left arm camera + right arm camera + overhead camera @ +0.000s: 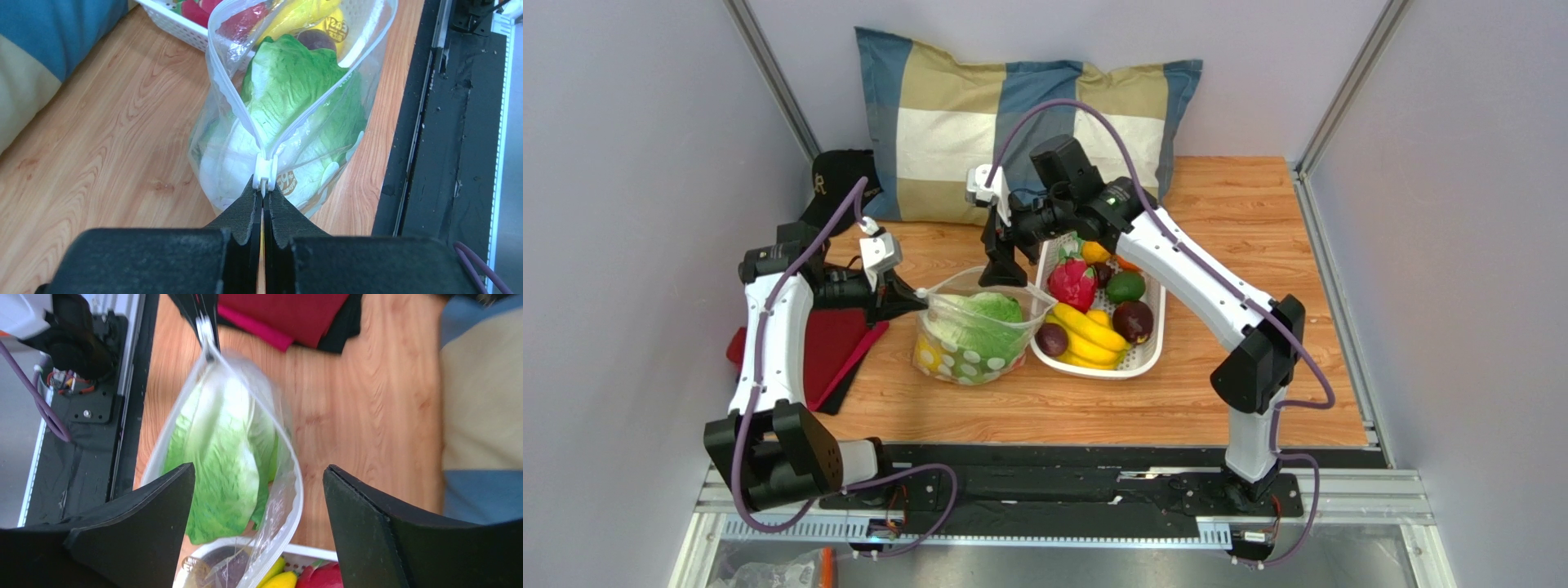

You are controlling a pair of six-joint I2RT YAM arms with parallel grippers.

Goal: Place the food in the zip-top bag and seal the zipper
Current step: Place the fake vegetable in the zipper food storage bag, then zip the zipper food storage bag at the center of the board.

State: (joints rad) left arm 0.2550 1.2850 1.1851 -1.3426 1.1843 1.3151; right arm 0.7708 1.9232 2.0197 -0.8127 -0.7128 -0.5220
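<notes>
Jaws of the left gripper (913,298) were seen pressed together on the end of the zipper (946,294), while those of the right gripper (1004,263) stood wide apart, holding nothing, over the far end of the bag (967,349). From above, the bag stood on the table (1234,221) against the basket (1143,358), mouth gaping, lettuce (983,321) inside. More fruit (1100,316) lay in the basket. A red cloth (830,343) lay under the left arm.

From the left wrist, the fingers (245,211) were shown clamped just below the white slider (265,170), from which the zipper (230,92) spread in a narrow V over the lettuce (294,92). Loading was judged unfinished. It was judged that the pinch should be kept steady and the rim taut, with the slider left unpulled until the fruit is in. A black rail (430,153) ran near the bag on one side; bare wood lay on the other.

From the right wrist, the right gripper (258,471) hung over the mouth, the lettuce (215,459) showing between its fingertips. Pieces were judged best dropped through the wide end by the basket (202,554), not the narrow end. Room there looked tight, since bag and basket touched.
</notes>
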